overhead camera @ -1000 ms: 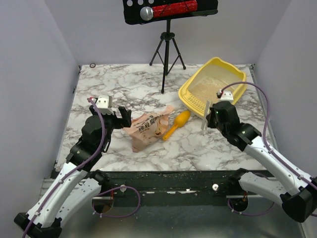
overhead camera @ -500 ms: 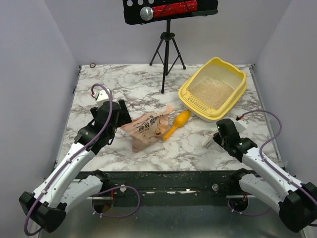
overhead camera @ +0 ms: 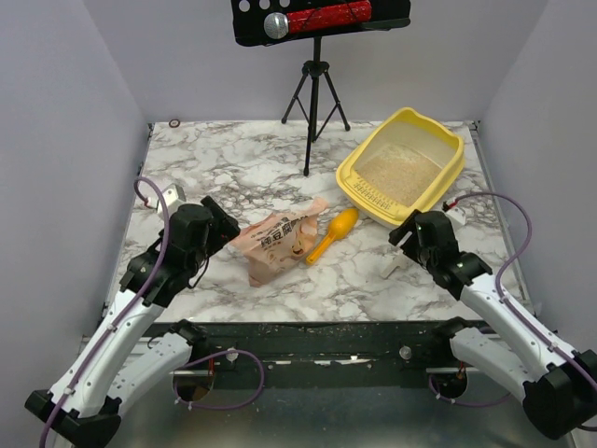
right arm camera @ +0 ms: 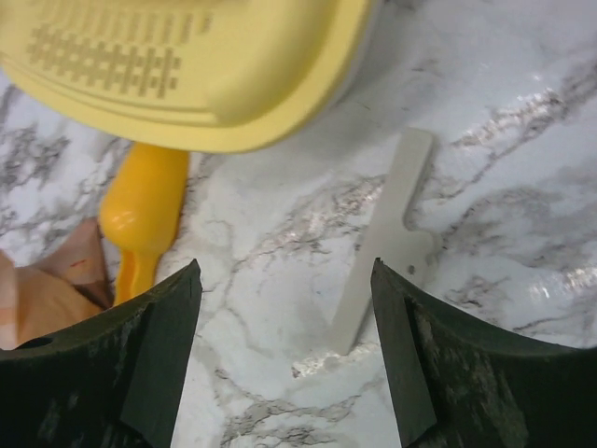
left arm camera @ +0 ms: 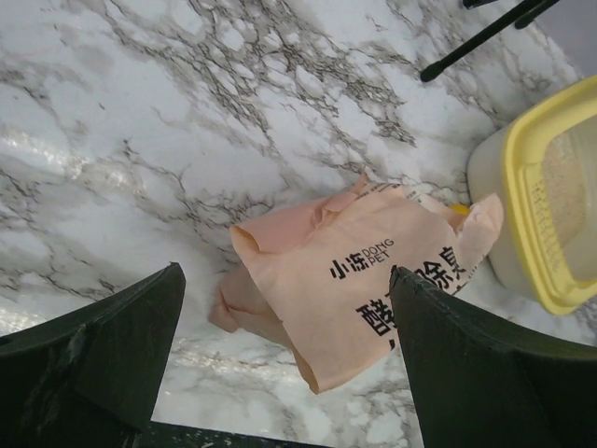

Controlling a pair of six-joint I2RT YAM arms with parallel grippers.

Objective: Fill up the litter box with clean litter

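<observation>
The yellow litter box [overhead camera: 446, 140] sits at the back right of the marble table, with beige clean litter [overhead camera: 392, 175] spread over its floor. Its rim [right arm camera: 187, 84] fills the top of the right wrist view. My right gripper [overhead camera: 404, 232] [right arm camera: 284, 271] hovers open just in front of the box, holding nothing. A white flat strip [overhead camera: 394, 269] [right arm camera: 387, 233] lies on the table under it. My left gripper [overhead camera: 225, 218] [left arm camera: 284, 280] is open beside the left end of the tan paper bag [overhead camera: 280, 238] [left arm camera: 364, 280], apart from it.
A yellow-orange scoop [overhead camera: 333, 233] [right arm camera: 145, 201] lies between the bag and the box. A black tripod [overhead camera: 315, 103] stands at the back centre, carrying a dark bar overhead. A small ring [overhead camera: 174, 122] lies in the back left corner. Walls close in both sides.
My right gripper opened and let go of the white strip, which now lies flat on the table. The litter box stayed where it was. My left arm came down a little.
</observation>
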